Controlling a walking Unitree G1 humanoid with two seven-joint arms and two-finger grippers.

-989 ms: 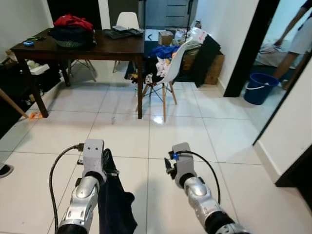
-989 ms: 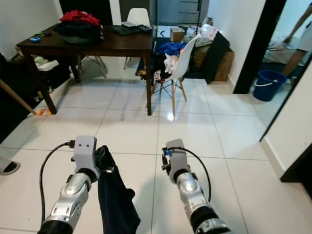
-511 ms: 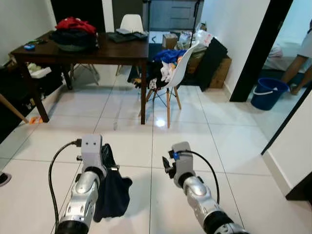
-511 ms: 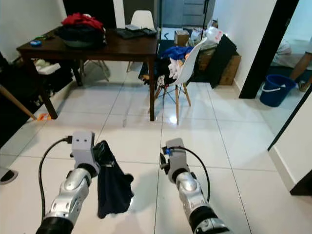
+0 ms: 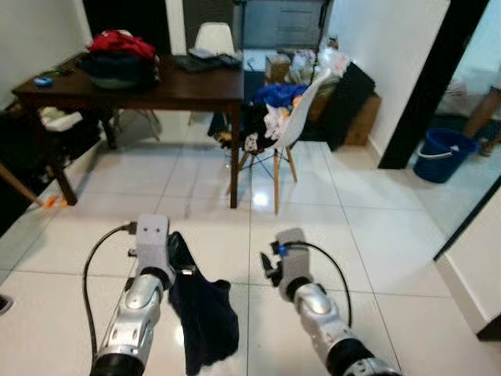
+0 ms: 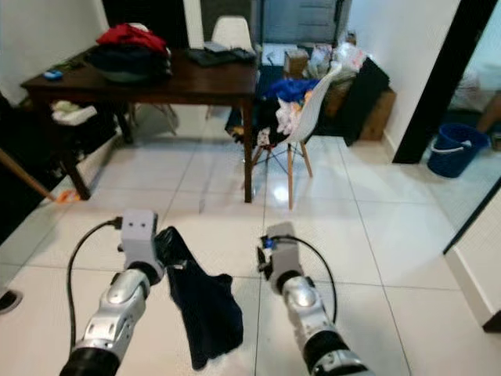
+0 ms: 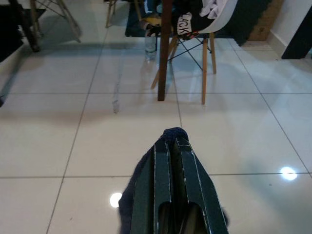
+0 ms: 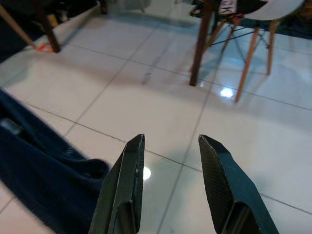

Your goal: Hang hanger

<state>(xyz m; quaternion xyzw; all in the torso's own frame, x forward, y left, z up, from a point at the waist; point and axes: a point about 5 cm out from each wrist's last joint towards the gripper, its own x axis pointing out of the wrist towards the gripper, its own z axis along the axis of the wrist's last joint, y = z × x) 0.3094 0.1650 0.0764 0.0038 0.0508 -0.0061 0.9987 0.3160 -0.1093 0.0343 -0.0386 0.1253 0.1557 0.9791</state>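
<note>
Nearest to me, my left claw (image 7: pixel 171 146) is clamped on a dark blue garment (image 5: pixel 205 313), which hangs from it above the white tiled floor (image 5: pixel 376 235). No hanger can be made out in the cloth. Beside it, my right claw (image 8: pixel 168 146) hovers with fingers parted, gripping nothing. Farther off stands a white chair (image 5: pixel 293 110) draped with clothes, next to a dark wooden table (image 5: pixel 172 82) bearing a laundry basket (image 5: pixel 116 59). A blue bucket (image 5: pixel 442 153) sits by the doorway.
</note>
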